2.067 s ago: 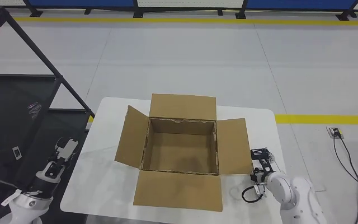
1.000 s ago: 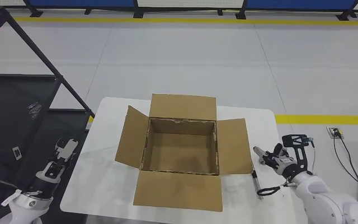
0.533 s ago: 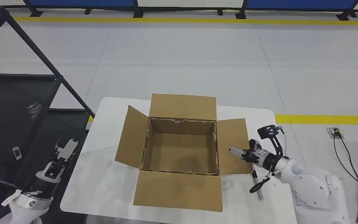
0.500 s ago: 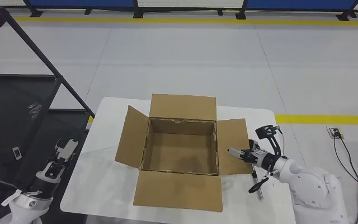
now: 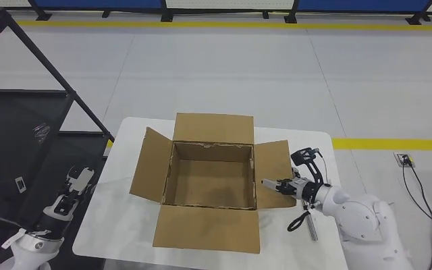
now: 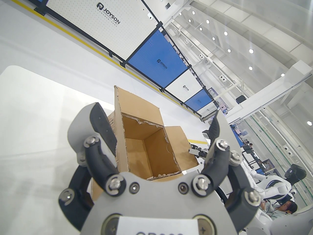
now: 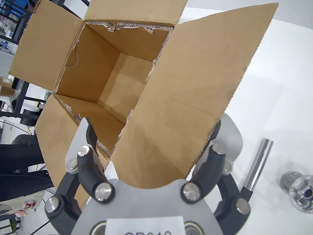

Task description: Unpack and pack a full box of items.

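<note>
The box stood open and empty at mid-table, with all four flaps folded outward. The right gripper was at the right flap, fingers spread, the flap's edge lying between them. A steel rod lay on the table just right of the gripper. The left gripper, fingers spread and holding nothing, hung off the table's left near edge.

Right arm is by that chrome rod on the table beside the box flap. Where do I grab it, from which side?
I'd take the chrome rod at mid-shaft from straight above, right gripper closing across its width. It lies flat on the table, so only its sides are free; mid-shaft likely clears the box flap and the metal spool by its dark end.
</note>
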`<state>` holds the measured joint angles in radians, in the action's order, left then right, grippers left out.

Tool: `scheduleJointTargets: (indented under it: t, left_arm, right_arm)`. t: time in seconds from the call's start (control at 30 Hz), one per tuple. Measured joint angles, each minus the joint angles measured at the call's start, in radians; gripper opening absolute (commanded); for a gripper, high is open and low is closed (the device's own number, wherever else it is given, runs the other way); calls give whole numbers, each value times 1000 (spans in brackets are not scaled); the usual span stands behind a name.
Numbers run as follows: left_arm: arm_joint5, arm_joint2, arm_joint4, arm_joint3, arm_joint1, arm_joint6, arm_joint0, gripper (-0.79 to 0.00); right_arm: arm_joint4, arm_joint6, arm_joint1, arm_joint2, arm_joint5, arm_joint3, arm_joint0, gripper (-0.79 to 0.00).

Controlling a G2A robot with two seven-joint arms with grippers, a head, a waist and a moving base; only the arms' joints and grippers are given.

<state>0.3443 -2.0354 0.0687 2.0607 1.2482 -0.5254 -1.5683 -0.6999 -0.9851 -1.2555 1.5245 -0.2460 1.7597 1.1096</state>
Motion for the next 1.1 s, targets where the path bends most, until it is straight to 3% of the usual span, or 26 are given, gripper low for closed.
scheduleJointTargets:
  t: [0.37, 0.77, 0.9, 1.1]
  left_arm:
    - [0, 0, 0, 0, 0, 0, 0, 0]
    - [0, 0, 0, 0, 0, 0, 0, 0]
    - [-1, 6, -1, 0, 0, 4, -3, 0]
    - [-12, 12, -10, -26, -5, 19, 4, 0]
  right_arm:
    - [-82, 49, 25, 132, 43, 241, 186, 0]
    - [-90, 54, 26, 122, 39, 237, 184, 0]
    - [-169, 52, 32, 106, 53, 235, 186, 0]
    - [-256, 12, 46, 174, 88, 207, 231, 0]
